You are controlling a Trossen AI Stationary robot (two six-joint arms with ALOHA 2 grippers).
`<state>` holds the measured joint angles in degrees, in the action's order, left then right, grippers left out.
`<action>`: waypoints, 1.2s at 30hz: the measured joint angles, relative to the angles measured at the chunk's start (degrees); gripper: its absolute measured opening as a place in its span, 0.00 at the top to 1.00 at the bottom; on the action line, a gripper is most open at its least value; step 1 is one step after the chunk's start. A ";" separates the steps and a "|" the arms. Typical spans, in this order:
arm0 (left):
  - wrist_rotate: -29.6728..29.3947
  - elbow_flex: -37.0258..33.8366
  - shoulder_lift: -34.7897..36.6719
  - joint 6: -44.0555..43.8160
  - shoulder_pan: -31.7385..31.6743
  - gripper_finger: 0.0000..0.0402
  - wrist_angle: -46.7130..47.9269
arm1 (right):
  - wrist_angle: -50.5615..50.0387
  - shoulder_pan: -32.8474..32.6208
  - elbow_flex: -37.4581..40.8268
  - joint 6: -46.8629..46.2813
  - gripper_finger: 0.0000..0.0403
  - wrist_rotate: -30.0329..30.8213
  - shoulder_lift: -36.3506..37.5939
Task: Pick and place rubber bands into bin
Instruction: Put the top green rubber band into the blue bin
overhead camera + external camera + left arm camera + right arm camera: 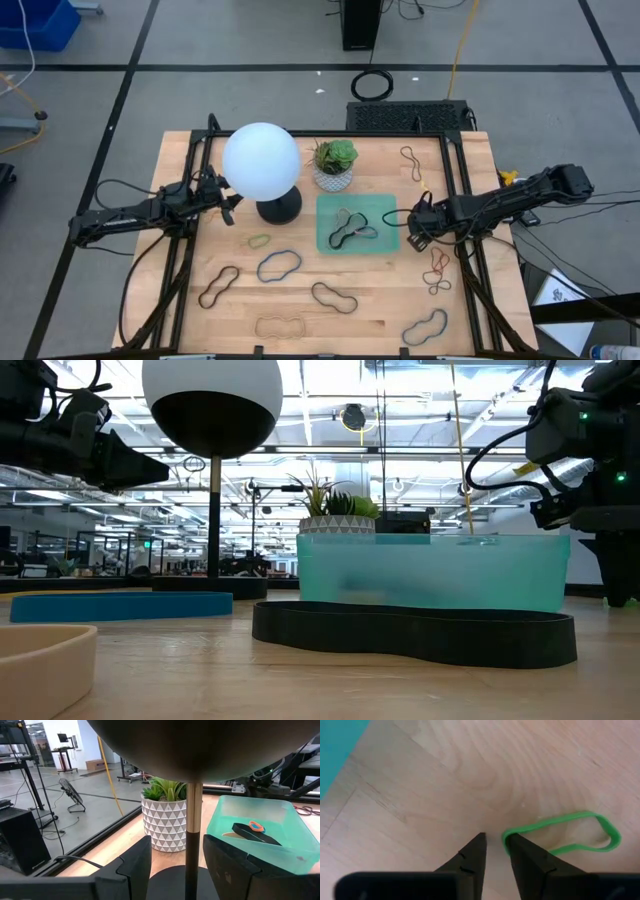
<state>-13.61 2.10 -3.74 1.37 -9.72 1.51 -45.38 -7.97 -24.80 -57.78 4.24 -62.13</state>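
The mint-green bin (358, 222) sits mid-table with a few rubber bands (350, 231) inside. More bands lie loose on the wood: green (259, 241), blue (278, 265), brown (218, 286), black (334, 297). My right gripper (496, 840) points down just right of the bin (335, 750), over a green rubber band (560, 835). Its fingers are open by a narrow gap, and the band's near end lies in that gap. My left gripper (177, 850) stands open and level left of the lamp, well above its base, with the stem (192, 835) beyond the fingertips, apart from them. My right gripper comes from above, pointing down. The looped end of the green band (505, 839) lies in the narrow gap against the inner side of one fingertip (520, 851). The other finger stands clear of it. The band lies flat on the table, slack.
A lamp with a white globe (261, 160) and black base (278, 208) stands left of the bin, and a white plant pot (334, 165) stands behind it. Other bands lie at the right (437, 265), near right (425, 327) and far right (411, 162). Black frame rails run along both table sides.
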 joint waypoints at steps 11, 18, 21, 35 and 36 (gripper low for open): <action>0.00 0.01 0.00 -0.04 -0.01 0.54 0.00 | 0.21 0.00 0.00 -0.02 0.99 -0.03 -0.02; 0.00 -0.01 -0.01 -0.07 -0.02 0.54 0.00 | -0.07 -0.04 -1.97 0.02 1.00 1.32 1.28; -0.02 -0.01 0.01 0.04 -0.02 0.54 -0.01 | 0.81 0.02 -4.67 1.56 1.00 5.75 2.91; 0.00 0.00 0.00 0.01 0.00 0.54 -0.01 | 29.36 0.07 -10.40 28.47 1.00 30.50 9.25; -0.01 0.01 -0.01 0.00 0.00 0.54 -0.01 | 34.87 0.07 -10.40 32.35 1.00 30.19 9.27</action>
<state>-13.61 2.10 -3.74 1.37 -9.72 1.50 -10.50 -7.90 -35.20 -25.43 34.42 -52.86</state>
